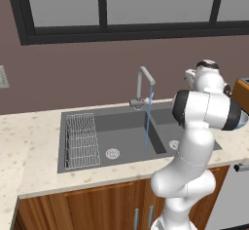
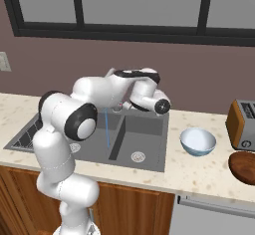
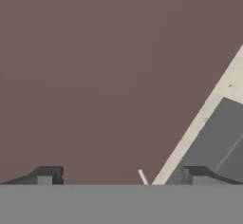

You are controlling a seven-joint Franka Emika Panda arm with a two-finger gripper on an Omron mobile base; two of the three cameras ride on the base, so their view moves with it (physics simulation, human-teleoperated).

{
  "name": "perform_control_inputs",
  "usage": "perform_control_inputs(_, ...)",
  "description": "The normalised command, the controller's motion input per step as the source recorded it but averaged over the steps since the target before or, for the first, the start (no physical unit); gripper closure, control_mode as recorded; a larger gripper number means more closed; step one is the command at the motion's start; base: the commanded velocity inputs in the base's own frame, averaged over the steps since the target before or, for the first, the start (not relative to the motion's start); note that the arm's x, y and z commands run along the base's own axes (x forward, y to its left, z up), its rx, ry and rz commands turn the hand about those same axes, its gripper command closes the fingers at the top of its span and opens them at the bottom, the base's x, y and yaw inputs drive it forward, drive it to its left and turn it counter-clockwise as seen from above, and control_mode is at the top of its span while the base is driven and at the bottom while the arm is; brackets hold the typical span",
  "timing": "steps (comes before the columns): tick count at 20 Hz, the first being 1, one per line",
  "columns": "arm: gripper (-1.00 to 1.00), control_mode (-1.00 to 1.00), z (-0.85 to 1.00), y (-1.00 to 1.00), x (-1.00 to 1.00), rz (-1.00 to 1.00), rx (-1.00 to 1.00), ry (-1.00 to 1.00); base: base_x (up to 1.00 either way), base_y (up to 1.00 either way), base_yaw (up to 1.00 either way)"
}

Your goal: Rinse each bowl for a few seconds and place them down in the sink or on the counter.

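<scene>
One pale blue-grey bowl [image 2: 197,142] stands upright on the beige counter [image 2: 199,172], just right of the sink [image 2: 144,142]. A sliver of the bowl [image 1: 242,122] peeks out behind my arm's elbow. Water runs in a thin blue stream [image 1: 148,119] from the curved silver tap [image 1: 144,78] into the sink [image 1: 121,131]. My arm reaches over the back of the sink near the tap, well left of the bowl. In the hand view my gripper [image 3: 122,175] faces the brown wall, open, its fingertips [image 3: 47,174] wide apart with nothing held.
A wire rack [image 1: 81,139] lies in the left basin. A toaster [image 2: 242,124] and a dark wooden dish [image 2: 244,167] stand on the counter right of the bowl. The window frame [image 2: 129,32] runs above the brown wall.
</scene>
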Motion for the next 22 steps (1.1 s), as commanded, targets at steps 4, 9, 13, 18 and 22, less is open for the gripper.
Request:
perform_control_inputs(4,-1.0,-1.0,0.11,-0.11,-0.09,-0.11,0.06,0.14,0.0,0.0,0.0)
perform_control_inputs(9,-1.0,-1.0,0.06,-0.09,-0.02,-0.13,0.03,0.15,0.0,0.0,0.0)
perform_control_inputs(13,-1.0,-1.0,0.09,-0.14,-0.05,-0.12,0.02,0.15,0.0,0.0,0.0)
perform_control_inputs(18,-1.0,-1.0,0.08,-0.16,-0.11,-0.1,0.01,0.15,0.0,0.0,0.0)
perform_control_inputs(22,-1.0,-1.0,0.08,-0.18,-0.1,-0.1,0.01,0.17,0.0,0.0,0.0)
